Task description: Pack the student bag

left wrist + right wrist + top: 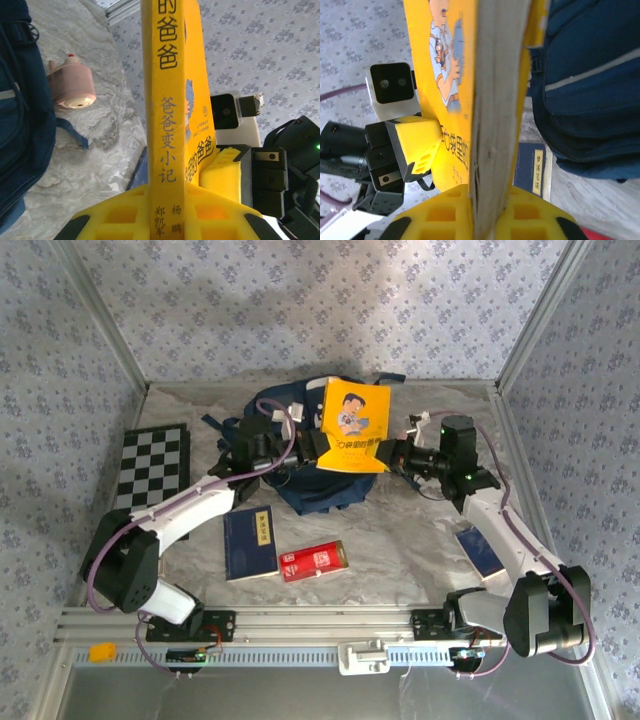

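Left end effector [312, 446] and right end effector [393, 453] each pinch the yellow book [355, 425] from opposite sides. In the left wrist view the left end effector [167, 197] has its yellow fingers pressed on either side of the spine. In the right wrist view the right end effector [490, 200] clamps the page edge in the same way. The book's cartoon cover faces the overhead camera and tilts slightly.

The student bag [300, 490] lies on the desk [400, 540] toward the back middle, directly under and behind the held book. Its navy fabric slumps between the two wrists, with straps trailing to the left. The left wrist view shows the bag [20, 125] at the left edge, and the right wrist view shows it [590, 100] at the right, a pale piping line across its pocket. Whether the book touches the bag cannot be told.

Near the bag, toward the arm bases, a dark blue book [250, 542] lies flat with a red box [314, 561] just beside it on its right. A chessboard [152, 465] lies at the desk's left side. A flat blue item [480, 550] sits under the right arm. A pink container [75, 87] lies on its side beside the bag.
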